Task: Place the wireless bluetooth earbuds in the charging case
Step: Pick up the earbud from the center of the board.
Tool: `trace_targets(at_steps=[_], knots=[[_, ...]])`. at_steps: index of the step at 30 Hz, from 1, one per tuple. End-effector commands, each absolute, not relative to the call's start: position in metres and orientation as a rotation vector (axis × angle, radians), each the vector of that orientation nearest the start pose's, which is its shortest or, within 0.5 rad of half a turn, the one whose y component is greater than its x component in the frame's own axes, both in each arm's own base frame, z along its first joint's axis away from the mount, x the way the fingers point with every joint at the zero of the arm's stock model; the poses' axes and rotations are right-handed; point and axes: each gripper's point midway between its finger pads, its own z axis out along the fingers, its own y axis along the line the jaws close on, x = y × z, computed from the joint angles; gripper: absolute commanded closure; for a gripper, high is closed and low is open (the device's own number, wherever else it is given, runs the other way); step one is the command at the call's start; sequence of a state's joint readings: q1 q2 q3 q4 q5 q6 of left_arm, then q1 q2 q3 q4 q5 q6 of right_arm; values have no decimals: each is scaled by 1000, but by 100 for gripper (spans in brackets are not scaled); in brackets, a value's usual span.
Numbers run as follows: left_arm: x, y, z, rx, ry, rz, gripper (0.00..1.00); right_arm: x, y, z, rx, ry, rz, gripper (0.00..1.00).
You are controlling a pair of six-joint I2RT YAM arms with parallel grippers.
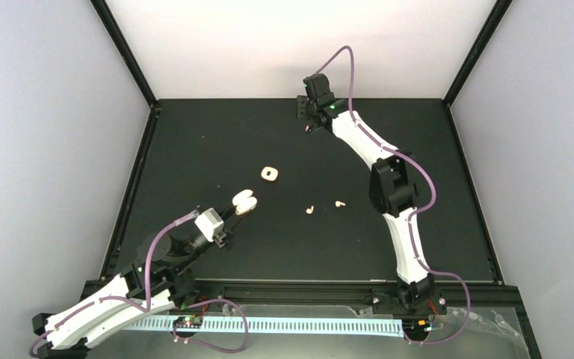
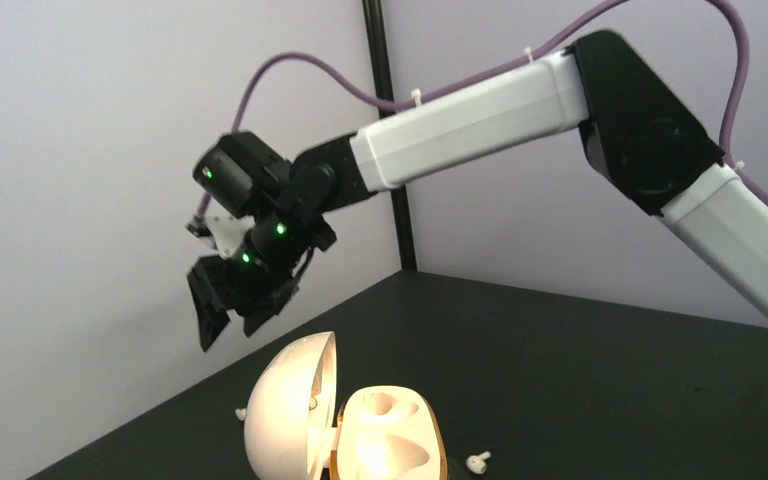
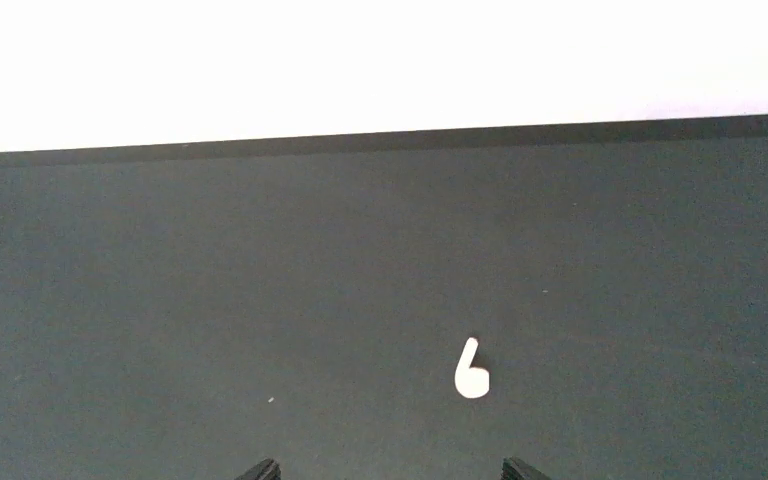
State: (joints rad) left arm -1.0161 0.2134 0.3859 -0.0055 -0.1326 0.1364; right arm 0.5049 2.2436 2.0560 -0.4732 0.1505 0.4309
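My left gripper (image 1: 233, 215) is shut on an open cream-white charging case (image 1: 245, 201). In the left wrist view its lid (image 2: 285, 420) stands up and the two sockets in its base (image 2: 390, 435) are empty; my own fingers are hidden there. Two tiny earbuds (image 1: 310, 210) (image 1: 339, 203) lie on the mat right of the case. My right gripper (image 1: 308, 123) is open at the far edge of the mat. In the right wrist view its gripper (image 3: 390, 470) hangs open just short of another earbud (image 3: 471, 373). Two earbuds (image 2: 477, 461) (image 2: 241, 412) show beside the case.
A small cream rounded-square ring lies on the black mat (image 1: 194, 164) beyond the held case. White walls and black frame posts (image 1: 123, 52) close in the mat at the back and sides. The right arm (image 2: 480, 120) spans the left wrist view.
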Motion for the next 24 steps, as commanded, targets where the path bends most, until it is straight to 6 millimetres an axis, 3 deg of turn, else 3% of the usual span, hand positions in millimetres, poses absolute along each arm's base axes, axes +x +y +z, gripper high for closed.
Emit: trace_targets(at_steps=[1,5,10,24], knots=[[151,-179,320,654,1232,-543,98,585,266,156,74,2276,296,43],[156,-180,308,677,1277,-503,98,605,258,149,124,2229,294,43],[156,-181,302,700,1286,-483,98,620,264,144,152,2205,337,44],[155,-186,301,733,1273,-472,98,624,275,94,299,2286,449,46]])
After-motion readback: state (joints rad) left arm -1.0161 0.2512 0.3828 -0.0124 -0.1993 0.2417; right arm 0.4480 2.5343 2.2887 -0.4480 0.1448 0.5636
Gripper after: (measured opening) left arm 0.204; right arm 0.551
